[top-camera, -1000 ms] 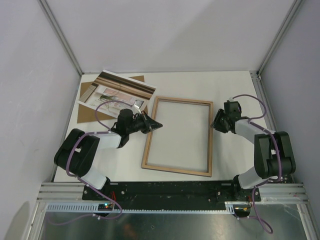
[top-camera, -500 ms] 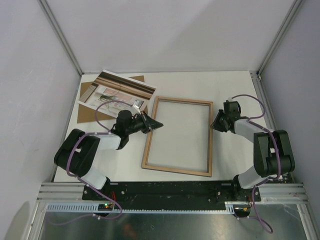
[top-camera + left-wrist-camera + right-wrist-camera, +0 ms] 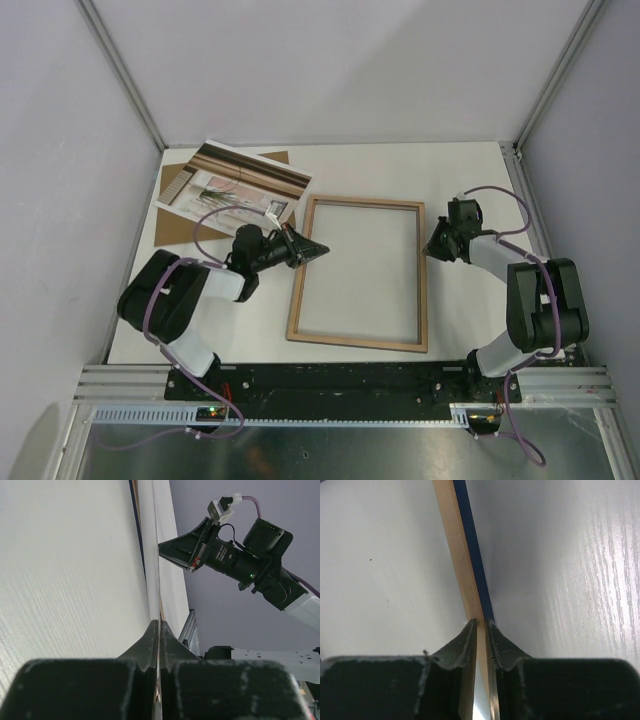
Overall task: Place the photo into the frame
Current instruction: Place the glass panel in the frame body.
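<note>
— Grip?
— My left gripper (image 3: 304,250) is clamped on the frame's (image 3: 355,340) left rail and my right gripper (image 3: 430,250) on its right. It lies wood-side up on the table (image 3: 460,180).
— Handling?
— Probably light, stiff and thin, so hold mid-rail. The photo (image 3: 240,175) lies far-left.

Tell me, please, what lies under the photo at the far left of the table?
A flat brown board lies under the photo, its edges showing at the left and back. Anything else beneath the print is covered.

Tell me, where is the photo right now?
In the top view, the photo lies at the far-left corner of the table, partly on a brown backing board, up-left of the frame.
</note>
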You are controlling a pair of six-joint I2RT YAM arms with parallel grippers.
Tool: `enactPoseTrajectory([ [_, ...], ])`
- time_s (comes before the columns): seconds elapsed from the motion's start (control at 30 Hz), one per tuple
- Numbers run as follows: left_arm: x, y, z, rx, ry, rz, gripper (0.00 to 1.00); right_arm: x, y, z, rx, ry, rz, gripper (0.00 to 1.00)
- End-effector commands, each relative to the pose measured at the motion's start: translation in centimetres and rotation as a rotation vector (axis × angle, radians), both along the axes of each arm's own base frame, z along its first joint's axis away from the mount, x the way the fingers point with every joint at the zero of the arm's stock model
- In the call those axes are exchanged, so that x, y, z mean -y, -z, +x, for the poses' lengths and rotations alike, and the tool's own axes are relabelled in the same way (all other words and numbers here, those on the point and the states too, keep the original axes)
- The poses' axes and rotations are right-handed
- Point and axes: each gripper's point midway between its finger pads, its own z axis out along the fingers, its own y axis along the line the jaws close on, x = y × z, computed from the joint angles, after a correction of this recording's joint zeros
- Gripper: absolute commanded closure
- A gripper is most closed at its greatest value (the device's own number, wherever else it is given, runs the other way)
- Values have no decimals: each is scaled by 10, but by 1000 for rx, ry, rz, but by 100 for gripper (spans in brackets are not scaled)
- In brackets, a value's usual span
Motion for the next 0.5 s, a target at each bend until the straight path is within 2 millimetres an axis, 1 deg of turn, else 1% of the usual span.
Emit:
enactPoseTrajectory([
  [0.0,8,-11,-7,9,54,-66,100,-2,-14,16,47,-13,0,85],
  [0.47,7,-4,-2,-46,28,-80,100,-3,-14,15,40,-20,-1,85],
])
